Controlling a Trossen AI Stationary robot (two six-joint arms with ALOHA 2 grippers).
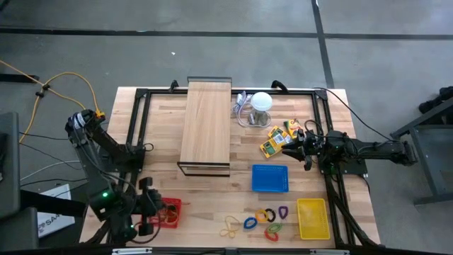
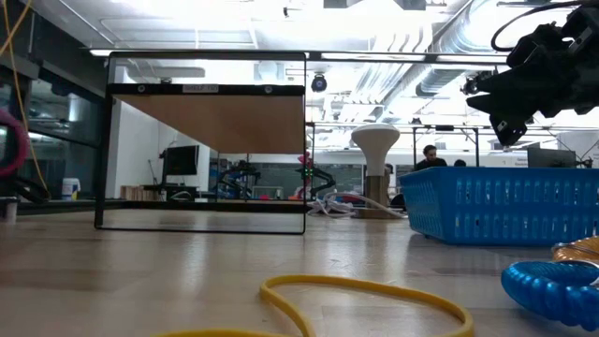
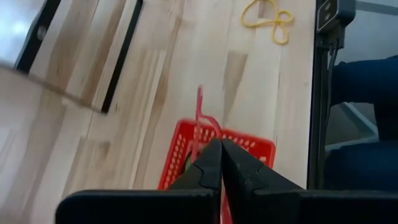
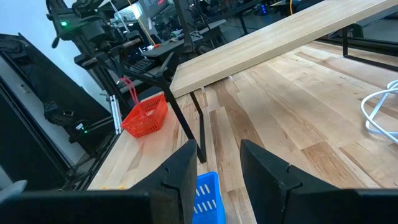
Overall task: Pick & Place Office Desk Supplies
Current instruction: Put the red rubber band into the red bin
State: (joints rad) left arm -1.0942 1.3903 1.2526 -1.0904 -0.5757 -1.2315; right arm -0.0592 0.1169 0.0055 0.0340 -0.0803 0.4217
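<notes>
My left gripper (image 3: 221,144) is shut on a thin red band (image 3: 200,109) over the red basket (image 1: 172,212) at the table's near left corner. The right wrist view shows the band (image 4: 132,92) hanging toward the basket (image 4: 146,117). Several coloured loop clips (image 1: 265,216) and a yellow rubber band (image 1: 230,227) lie flat near the front edge. Yellow-orange packs (image 1: 276,140) lie at the right. Beside the packs my right gripper (image 1: 289,146) stands open and level above the table, with nothing between its fingers (image 4: 186,171). My left gripper pinches one end of the red band (image 3: 204,132) between its two fingertips. The fingers slant down over the basket. The band hangs slack below them, reaching down to the basket's rim; whether it touches the basket I cannot tell.
A pale wooden board (image 1: 206,124) lies on a black frame at the middle back. A white round object with a grey cable (image 1: 261,103) stands to its right. A blue basket (image 1: 270,178) sits mid-table. A yellow basket (image 1: 313,217) sits at the near right.
</notes>
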